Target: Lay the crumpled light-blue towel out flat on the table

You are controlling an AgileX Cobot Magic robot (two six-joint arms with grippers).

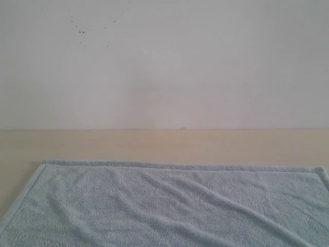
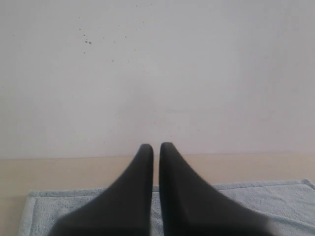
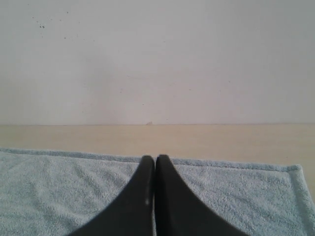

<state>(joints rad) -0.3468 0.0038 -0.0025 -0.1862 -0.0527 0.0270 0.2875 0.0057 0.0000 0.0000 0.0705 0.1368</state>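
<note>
Already the desk (image 1: 154,144) carries the towel (image 1: 169,206) opened out, its far hem straight and both far corners showing. Only soft diagonal ripples cross its middle, so spreading looks nearly finished, with smoothing left. The left fingers (image 2: 140,191) and right fingers (image 3: 142,196) are closed, holding nothing, over the towel. The next move probably calls for opening, pinching an edge and drawing it taut.

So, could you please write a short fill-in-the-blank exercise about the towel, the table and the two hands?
1. The towel on the table is light ____.
2. The left hand and the right hand are both ____, holding nothing.
3. Behind the table rises a white ____.
Missing words: blue; shut; wall.
</note>
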